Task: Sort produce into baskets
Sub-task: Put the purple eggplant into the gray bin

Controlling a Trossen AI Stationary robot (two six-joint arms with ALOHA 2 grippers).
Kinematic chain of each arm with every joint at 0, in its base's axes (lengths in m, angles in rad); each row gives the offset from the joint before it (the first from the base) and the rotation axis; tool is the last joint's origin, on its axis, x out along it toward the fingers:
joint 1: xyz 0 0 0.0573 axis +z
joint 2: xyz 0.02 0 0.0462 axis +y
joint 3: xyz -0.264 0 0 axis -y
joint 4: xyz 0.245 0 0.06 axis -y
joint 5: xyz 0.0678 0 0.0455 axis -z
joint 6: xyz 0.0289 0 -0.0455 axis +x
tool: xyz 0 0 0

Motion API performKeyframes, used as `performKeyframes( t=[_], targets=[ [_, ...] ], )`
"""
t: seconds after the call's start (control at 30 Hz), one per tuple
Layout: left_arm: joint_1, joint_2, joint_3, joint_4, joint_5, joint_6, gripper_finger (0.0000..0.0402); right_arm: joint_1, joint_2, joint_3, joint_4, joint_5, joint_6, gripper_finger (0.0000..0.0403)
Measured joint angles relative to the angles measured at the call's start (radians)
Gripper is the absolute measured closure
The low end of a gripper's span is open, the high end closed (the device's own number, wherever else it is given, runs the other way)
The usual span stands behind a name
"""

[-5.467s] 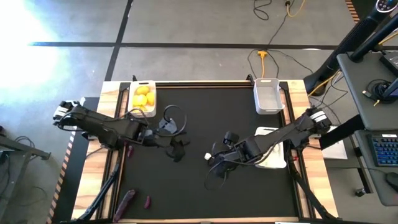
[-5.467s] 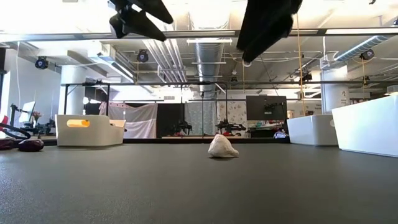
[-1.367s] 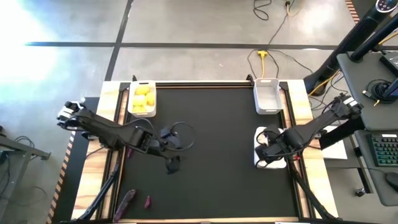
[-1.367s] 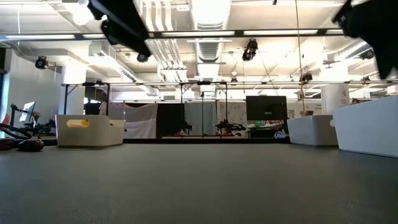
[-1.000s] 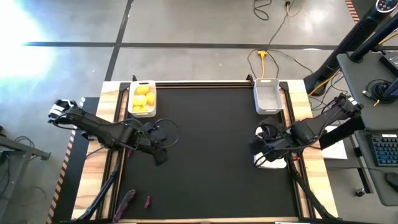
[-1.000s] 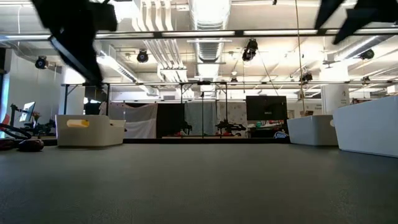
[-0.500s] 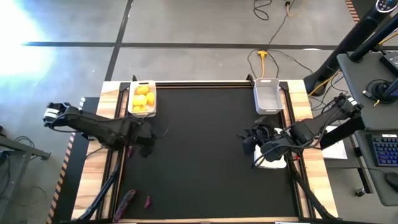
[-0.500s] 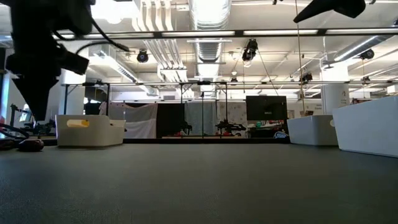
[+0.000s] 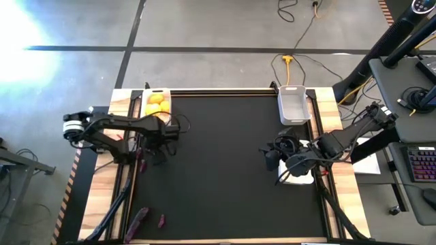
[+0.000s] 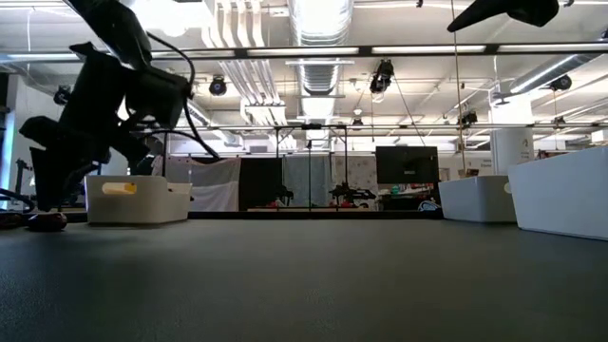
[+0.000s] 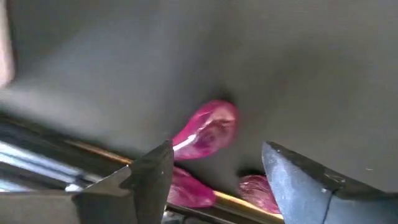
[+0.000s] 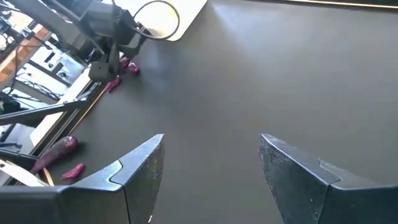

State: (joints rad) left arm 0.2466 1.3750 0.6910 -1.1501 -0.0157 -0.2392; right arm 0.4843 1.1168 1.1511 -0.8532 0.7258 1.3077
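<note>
My left gripper point(image 11: 217, 171) is open and points down over small purple eggplant pieces point(image 11: 208, 129) that lie on the black mat by the table's left rail point(image 9: 141, 162). Its fingers stand either side of one piece without touching it. A longer eggplant point(image 9: 137, 219) and a small bit point(image 9: 161, 220) lie at the near left. The far-left basket point(image 9: 155, 102) holds yellow fruits. My right gripper point(image 12: 211, 158) hangs open and holds nothing, high above the mat point(image 9: 270, 158) beside the right basket point(image 9: 298, 178).
An empty basket point(image 9: 293, 103) stands at the far right corner. Wooden rails and metal bars point(image 9: 122, 170) run along the left edge, right beside the purple pieces. The black mat's middle point(image 9: 218, 170) is bare.
My left gripper has swung from the mat's left-middle toward the table's left edge, come down, and tipped to point steeply down over the purple pieces. My right gripper has reached slightly toward the table's middle and tipped up a little.
</note>
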Motion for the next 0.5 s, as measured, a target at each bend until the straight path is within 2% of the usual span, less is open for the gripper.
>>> performKeyframes(
  t=[0.33,0.5],
  targets=[
    [-0.007,0.094,-0.013,0.007,0.019,-0.008,0.0195,0.0,0.0,0.0,0.0,0.0,0.0,0.0154],
    [-0.007,0.125,-0.024,0.01,0.043,-0.01,0.0238,0.0,0.0,0.0,0.0,0.0,-0.001,0.0154]
  ],
)
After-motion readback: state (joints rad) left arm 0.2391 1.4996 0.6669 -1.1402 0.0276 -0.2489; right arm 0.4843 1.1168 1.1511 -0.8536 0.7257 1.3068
